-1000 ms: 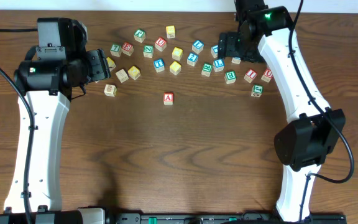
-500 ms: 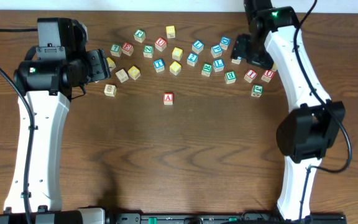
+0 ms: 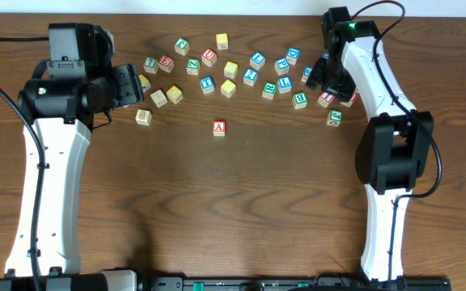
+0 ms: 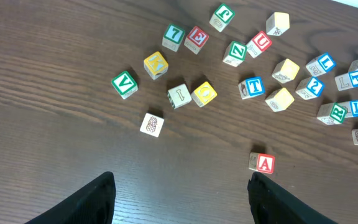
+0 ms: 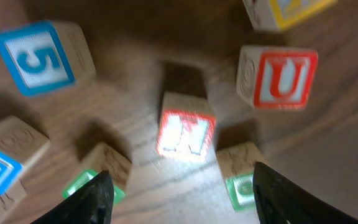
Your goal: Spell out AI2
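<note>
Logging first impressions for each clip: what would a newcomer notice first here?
A scatter of letter blocks along the far side of the table, with a lone red A block set apart nearer the middle. The right arm reaches to the scatter's right end, open jaws above a blurred red-lettered block.

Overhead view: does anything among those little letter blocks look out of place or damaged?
Only the red A block stands out. It sits alone, well clear of the other blocks, which lie scattered at all angles along the far side. Nothing looks damaged.

A dark wood-grain table [image 3: 217, 202] fills the view.
</note>
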`<state>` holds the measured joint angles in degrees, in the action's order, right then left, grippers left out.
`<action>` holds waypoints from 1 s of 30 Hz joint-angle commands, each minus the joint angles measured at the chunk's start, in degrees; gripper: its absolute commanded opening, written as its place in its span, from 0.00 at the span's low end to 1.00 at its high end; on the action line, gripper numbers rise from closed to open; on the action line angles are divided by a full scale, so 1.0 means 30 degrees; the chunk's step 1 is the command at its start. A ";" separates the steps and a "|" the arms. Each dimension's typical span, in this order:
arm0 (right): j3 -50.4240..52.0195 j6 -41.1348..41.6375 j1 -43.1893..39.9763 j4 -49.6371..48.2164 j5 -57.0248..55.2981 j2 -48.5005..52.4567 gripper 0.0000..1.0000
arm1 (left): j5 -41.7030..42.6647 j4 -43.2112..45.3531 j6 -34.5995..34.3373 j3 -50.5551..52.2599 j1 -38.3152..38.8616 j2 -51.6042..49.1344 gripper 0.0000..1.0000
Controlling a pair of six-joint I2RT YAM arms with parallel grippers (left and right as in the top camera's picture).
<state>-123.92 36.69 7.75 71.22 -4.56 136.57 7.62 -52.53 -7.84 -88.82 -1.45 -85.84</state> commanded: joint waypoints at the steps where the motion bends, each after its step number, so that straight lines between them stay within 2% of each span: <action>1: 0.0058 0.0503 -0.0313 -0.0750 -0.0160 0.0415 0.63 | 0.0124 -0.0029 0.0029 -0.0168 -0.0058 -0.0342 0.68; 12: 0.0109 0.0729 -0.0474 -0.1020 -0.0160 0.1581 0.56 | 0.0124 -0.0029 0.0029 -0.0168 -0.0029 -0.0466 0.68; 25: 0.0117 -0.0517 -0.0554 -0.1756 -0.0306 0.2295 0.45 | 0.0124 0.0044 0.0029 -0.0168 -0.0029 -0.0466 0.68; 30: 0.0117 -0.1494 -0.0554 -0.1647 -0.0357 0.2288 0.36 | 0.0124 0.0102 0.0029 -0.0168 -0.0029 -0.0466 0.68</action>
<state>-123.68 34.70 6.98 66.17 -4.73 142.80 7.62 -52.49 -7.86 -88.82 -1.45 -86.87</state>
